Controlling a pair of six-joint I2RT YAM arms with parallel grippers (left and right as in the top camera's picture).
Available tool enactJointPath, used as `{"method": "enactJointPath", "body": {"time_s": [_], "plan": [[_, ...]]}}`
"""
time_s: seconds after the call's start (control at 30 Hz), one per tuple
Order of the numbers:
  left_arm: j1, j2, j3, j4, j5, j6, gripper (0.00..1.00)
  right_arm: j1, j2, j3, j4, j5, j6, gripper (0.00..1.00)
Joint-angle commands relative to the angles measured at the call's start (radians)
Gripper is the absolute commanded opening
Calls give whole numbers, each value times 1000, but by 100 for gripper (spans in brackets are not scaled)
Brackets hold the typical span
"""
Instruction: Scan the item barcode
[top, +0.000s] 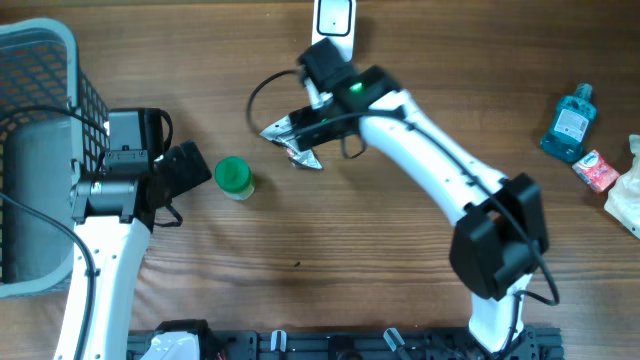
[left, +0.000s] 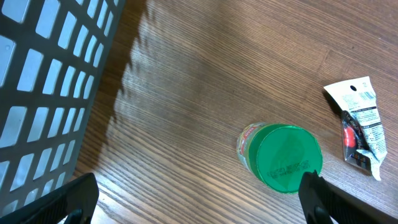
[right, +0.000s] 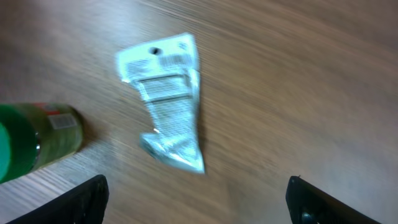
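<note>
The item to scan, a small crinkled packet (right: 168, 102) with a printed white face and a hang hole at its wider end, lies on the wooden counter (top: 400, 290) near the middle of the far half. The left wrist view shows a red patch on it. Nothing grips it.

The right hand (right: 199, 196) hangs just above the packet. Its two fingers (right: 87, 194) stand far apart at the lower corners of the right wrist view and touch neither edge of the packet. The right arm reaches from its base at the near edge diagonally across the counter. Its wrist is bent so that the hand points left and down. That view is slightly blurred.

Just left of the packet, near but apart from it, a jar with a green lid (top: 233, 176) stands upright. The left hand (top: 190, 172) sits close beside it with the lid facing the left wrist camera. That hand's fingers (left: 68, 200) are spread wide and hold nothing. The left arm comes up along the left side next to a grey mesh basket (top: 45, 45).

A white device (top: 333, 18) stands at the far edge beyond the right hand. A blue bottle (top: 570, 122) and a red-and-white pack (top: 597, 170) lie close together at the right.
</note>
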Motion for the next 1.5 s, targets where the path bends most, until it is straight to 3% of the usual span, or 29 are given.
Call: {"method": "enactJointPath", "body": {"time_s": [0.0,0.4,0.47,0.83,0.9,1.07,1.17,1.47], "plan": [[7,0,12,3,2,-13,100,63,89,11,43,121,-115,92],[7,0,12,3,2,-13,100,79,209,11,186,171,-206,80],[7,0,12,3,2,-13,100,79,211,11,211,164,-206,74],[7,0,12,3,2,-13,100,83,297,11,187,132,-207,61],[7,0,12,3,2,-13,100,82,316,11,183,133,-206,51],[7,0,12,3,2,-13,100,82,317,11,184,138,-206,12],[7,0,12,3,2,-13,100,82,317,11,179,138,-203,5],[7,0,12,3,2,-13,100,82,237,59,97,136,-176,4]]}}
